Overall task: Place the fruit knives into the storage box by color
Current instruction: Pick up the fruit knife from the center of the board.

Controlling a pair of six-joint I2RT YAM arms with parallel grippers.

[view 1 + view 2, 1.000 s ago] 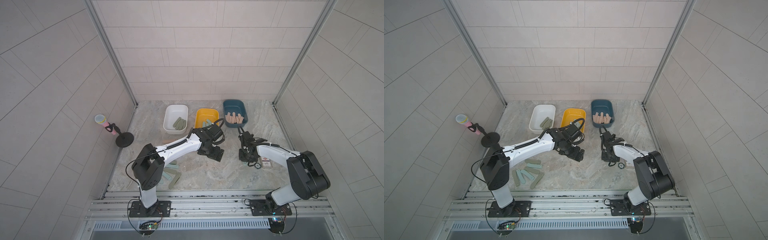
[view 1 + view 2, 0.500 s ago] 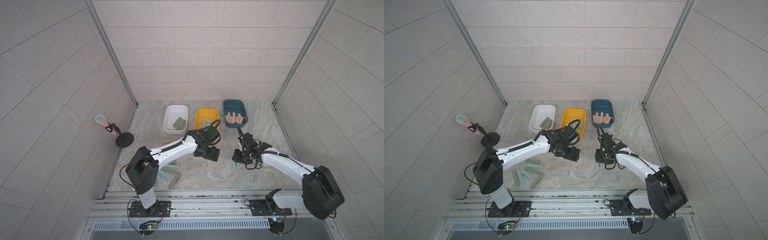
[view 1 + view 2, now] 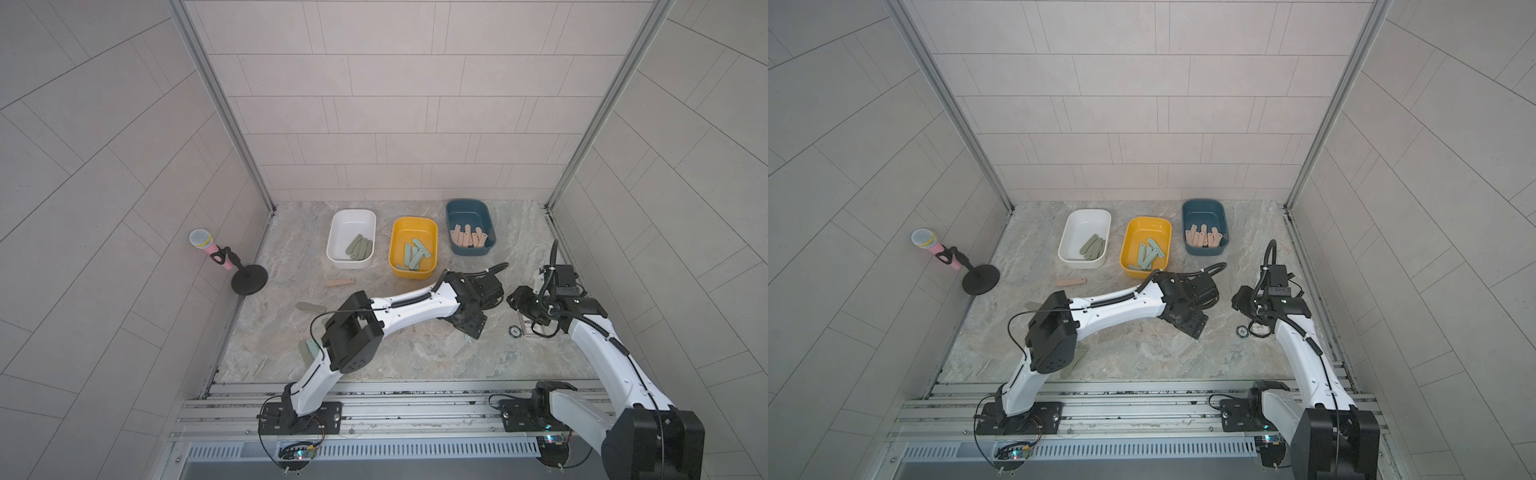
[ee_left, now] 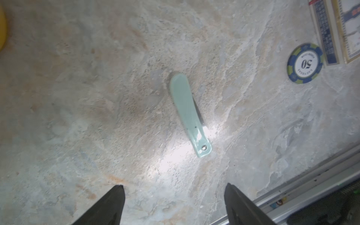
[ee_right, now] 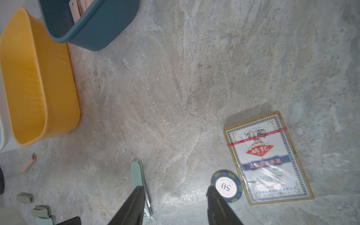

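Observation:
A light teal fruit knife point(image 4: 190, 115) lies flat on the stone floor, ahead of my open left gripper point(image 4: 174, 185) and apart from it. My left gripper point(image 3: 469, 326) hides it in both top views. My right gripper point(image 5: 174, 187) is open over bare floor, with the same knife point(image 5: 139, 179) beside one finger point(image 5: 134, 204). At the back stand a white box point(image 3: 332, 241) with olive knives, a yellow box point(image 3: 392, 249) with teal knives and a blue box point(image 3: 490, 220) with peach knives. A peach knife point(image 3: 340, 282) and an olive knife point(image 3: 310, 307) lie loose at the left.
A poker chip point(image 5: 227, 186) and a pack of playing cards point(image 5: 267, 157) lie close to my right gripper point(image 3: 519, 299). More loose knives point(image 3: 1073, 363) show under the left arm. A toy microphone on a black stand point(image 3: 245, 278) stands by the left wall.
My right gripper opened, left the teal knife on the floor and drew back to the right. My left gripper swung right and nearer, over that knife.

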